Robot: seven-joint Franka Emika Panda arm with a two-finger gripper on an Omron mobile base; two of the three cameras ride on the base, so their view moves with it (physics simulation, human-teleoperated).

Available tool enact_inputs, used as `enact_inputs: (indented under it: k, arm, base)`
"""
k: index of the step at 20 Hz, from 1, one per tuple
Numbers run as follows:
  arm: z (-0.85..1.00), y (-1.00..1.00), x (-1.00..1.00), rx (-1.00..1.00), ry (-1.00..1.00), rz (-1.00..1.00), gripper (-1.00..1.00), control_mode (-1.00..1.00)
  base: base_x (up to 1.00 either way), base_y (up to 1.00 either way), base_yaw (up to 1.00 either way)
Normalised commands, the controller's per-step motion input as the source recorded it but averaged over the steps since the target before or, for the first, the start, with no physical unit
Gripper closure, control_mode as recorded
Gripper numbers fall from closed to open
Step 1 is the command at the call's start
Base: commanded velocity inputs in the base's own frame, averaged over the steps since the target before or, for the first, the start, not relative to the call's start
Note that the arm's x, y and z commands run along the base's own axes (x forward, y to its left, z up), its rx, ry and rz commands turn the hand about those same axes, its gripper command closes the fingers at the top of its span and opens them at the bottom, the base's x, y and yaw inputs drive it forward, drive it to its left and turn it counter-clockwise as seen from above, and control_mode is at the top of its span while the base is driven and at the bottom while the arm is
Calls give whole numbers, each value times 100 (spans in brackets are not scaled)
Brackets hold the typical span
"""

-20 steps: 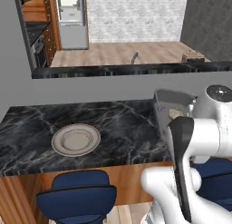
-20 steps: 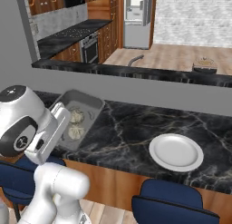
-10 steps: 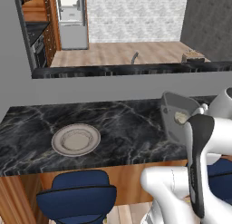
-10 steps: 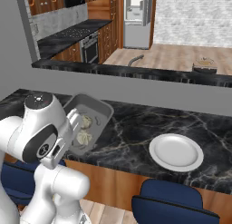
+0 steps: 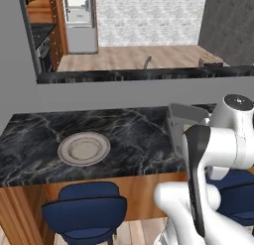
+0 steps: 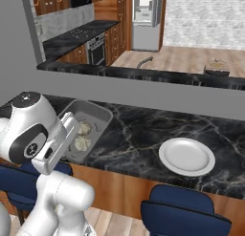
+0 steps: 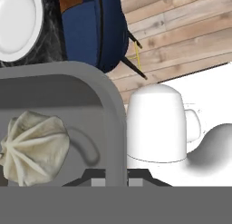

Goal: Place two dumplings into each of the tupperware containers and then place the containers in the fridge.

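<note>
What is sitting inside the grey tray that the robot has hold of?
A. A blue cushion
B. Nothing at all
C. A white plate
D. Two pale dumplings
D: in the right base view two pale dumplings lie inside the grey tray, while the round plate sits apart on the counter.

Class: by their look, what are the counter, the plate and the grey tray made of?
Counter: polished black marble, judging by pale veins and sheen. Plate: probably glazed ceramic, white and glossy. Tray: likely matte plastic, an even dull grey with rounded corners.
</note>
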Motion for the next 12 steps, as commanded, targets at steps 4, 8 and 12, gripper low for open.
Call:
enact_inputs:
  k: [4,8,12]
  arm:
    - [0,0,0,0,0,0,100,100]
    - [0,0,0,0,0,0,100,100]
    - [0,0,0,0,0,0,100,100]
  base:
    - [-71,-26,7]
    - [-86,-44,5]
    - [-85,-69,0]
